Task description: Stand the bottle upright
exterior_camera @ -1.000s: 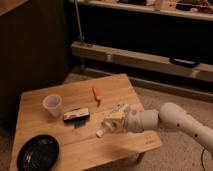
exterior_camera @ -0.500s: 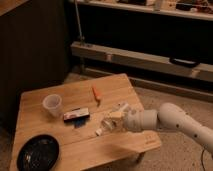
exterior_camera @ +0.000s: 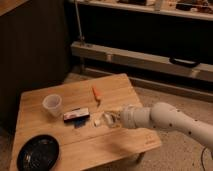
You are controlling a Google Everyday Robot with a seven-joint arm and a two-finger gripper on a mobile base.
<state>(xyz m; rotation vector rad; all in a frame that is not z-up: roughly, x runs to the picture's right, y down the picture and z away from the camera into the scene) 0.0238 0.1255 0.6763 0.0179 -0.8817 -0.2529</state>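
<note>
The bottle [exterior_camera: 100, 120], small and whitish, is held in my gripper above the wooden table [exterior_camera: 120, 145], just right of a flat packet. My gripper [exterior_camera: 112, 119] is well above the table at the bottle's right end and overlaps it, so that end of the bottle is partly hidden. The white arm [exterior_camera: 170, 120] reaches in from the right.
A translucent plastic cup [exterior_camera: 52, 104] stands at the left. A flat dark, red and white packet [exterior_camera: 76, 115] lies beside the bottle. A small orange carrot-like item [exterior_camera: 96, 93] lies further back. A black bowl [exterior_camera: 37, 152] sits at the front left corner. Shelving stands behind.
The gripper and the bottle have shifted slightly left and toward the back of the table. The other things have not moved.
</note>
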